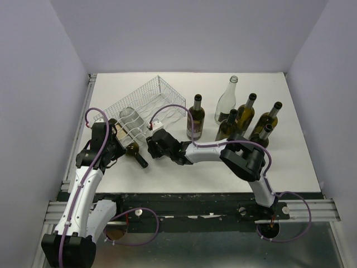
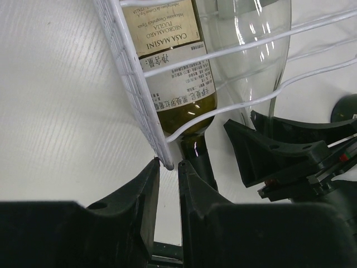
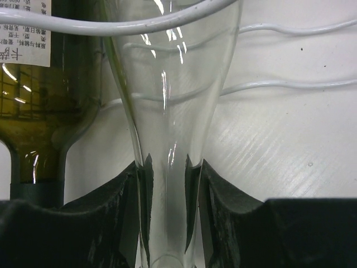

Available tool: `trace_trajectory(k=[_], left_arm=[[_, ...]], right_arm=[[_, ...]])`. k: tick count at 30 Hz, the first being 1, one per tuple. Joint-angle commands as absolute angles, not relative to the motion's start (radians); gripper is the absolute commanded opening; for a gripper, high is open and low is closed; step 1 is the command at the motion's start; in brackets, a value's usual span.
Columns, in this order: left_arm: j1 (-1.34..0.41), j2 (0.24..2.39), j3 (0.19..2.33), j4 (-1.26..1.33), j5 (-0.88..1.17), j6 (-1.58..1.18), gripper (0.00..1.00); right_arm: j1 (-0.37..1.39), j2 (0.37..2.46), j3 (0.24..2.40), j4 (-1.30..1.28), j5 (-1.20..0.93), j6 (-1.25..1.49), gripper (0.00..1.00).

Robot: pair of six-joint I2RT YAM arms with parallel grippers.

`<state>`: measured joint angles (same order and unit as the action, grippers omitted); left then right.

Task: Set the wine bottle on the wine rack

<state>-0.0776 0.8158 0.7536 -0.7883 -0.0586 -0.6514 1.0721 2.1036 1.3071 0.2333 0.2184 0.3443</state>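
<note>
The white wire wine rack lies at the back left of the table. A clear glass wine bottle lies in it with its neck pointing out toward me. My right gripper is opening around that neck, and in the right wrist view the fingers are on both sides of the clear neck. A dark green labelled bottle lies beside it on the left, its neck past the rack's edge. My left gripper is closed on the rack's near corner, beside the green bottle.
Several upright bottles stand at the back right, one clear and the others dark green. White walls close the table at the back and sides. My right gripper shows at the right of the left wrist view.
</note>
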Motion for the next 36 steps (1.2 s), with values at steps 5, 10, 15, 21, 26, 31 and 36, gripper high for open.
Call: trace_trajectory(k=[5, 10, 15, 21, 26, 31, 36], left_arm=[[-0.071, 0.793, 0.784, -0.787, -0.043, -0.635, 0.30], [-0.071, 0.781, 0.810, -0.793, -0.043, -0.626, 0.32], [-0.071, 0.753, 0.905, -0.833, -0.067, -0.589, 0.40], [-0.071, 0.719, 1.003, -0.856, -0.074, -0.557, 0.56], [-0.071, 0.680, 1.035, -0.847, -0.064, -0.549, 0.62], [-0.069, 0.657, 1.039, -0.838, -0.045, -0.529, 0.64], [-0.071, 0.655, 1.035, -0.842, -0.035, -0.526, 0.64]], right_arm=[[1.077, 2.091, 1.378, 0.345, 0.296, 0.316, 0.70], [1.075, 2.043, 1.356, 0.312, 0.282, 0.314, 0.80], [1.077, 1.953, 1.355, 0.207, 0.242, 0.307, 0.86], [1.075, 1.824, 1.408, 0.030, 0.248, 0.293, 0.91], [1.077, 1.717, 1.537, -0.159, 0.333, 0.282, 0.91], [1.075, 1.646, 1.673, -0.297, 0.526, 0.250, 0.92], [1.075, 1.611, 1.749, -0.365, 0.756, 0.204, 0.93]])
